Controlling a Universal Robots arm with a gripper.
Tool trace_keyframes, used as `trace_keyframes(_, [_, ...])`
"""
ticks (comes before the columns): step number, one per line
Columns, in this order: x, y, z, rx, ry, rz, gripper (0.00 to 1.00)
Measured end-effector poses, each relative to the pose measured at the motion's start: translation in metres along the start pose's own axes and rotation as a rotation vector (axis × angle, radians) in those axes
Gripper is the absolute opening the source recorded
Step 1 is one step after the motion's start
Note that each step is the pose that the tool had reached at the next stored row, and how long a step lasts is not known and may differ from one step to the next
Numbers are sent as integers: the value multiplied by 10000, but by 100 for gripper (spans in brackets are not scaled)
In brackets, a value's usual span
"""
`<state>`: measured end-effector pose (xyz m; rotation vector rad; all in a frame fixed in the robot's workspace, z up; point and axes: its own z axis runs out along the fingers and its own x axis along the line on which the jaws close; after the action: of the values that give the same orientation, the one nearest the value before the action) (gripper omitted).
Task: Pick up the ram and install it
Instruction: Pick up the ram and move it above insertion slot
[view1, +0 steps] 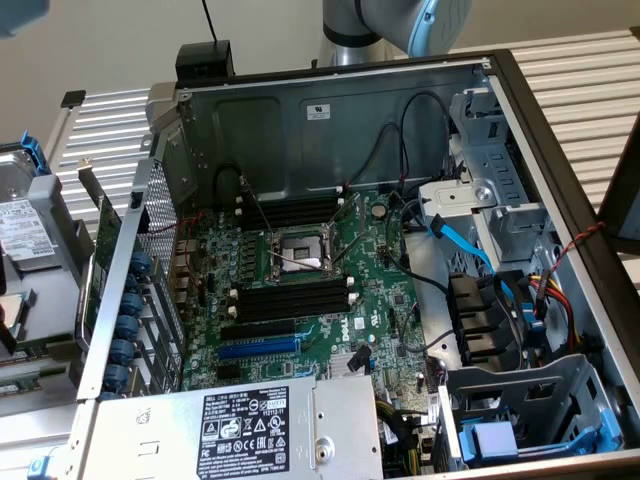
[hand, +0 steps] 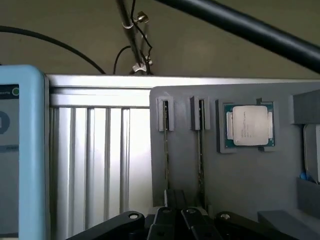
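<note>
In the wrist view the gripper (hand: 179, 212) is seen clenched, its dark fingers pressed together just at the near edge of a grey holder (hand: 235, 180). The ram (hand: 166, 150) is stood edge-on in one narrow slot of that holder, shown as a thin dark strip. A second stick (hand: 200, 150) is set in the neighbouring slot, and the gripper is lined up roughly between the two. Whether the fingers touch either stick cannot be told. Beside the second stick a processor chip (hand: 248, 125) is seated in a square recess. The holder is laid on a ribbed metal table (hand: 100, 165), with a light-blue device (hand: 22, 150) at the view's left edge.

In the exterior view the arm (view1: 400, 25) is seen at twelve o'clock, behind the open computer case (view1: 330, 120). The motherboard (view1: 380, 300) is laid flat at the centre, with the processor socket (view1: 300, 250) in its middle. Black memory slots (view1: 290, 300) are ranged at six o'clock of the socket, with more at twelve. A power supply (view1: 250, 425) is placed at six o'clock and blue cables (view1: 465, 245) at three.
</note>
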<state>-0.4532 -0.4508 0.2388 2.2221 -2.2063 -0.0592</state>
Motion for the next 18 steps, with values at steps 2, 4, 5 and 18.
trace_keyframes(2, [0, -1, 3, 2, -2, -4, 11])
trace_keyframes(4, [0, -1, 4, 2, -1, -5, 11])
trace_keyframes(5, [0, -1, 6, 2, -1, -5, 11])
trace_keyframes(18, [0, -1, 13, 2, -1, -20, 11])
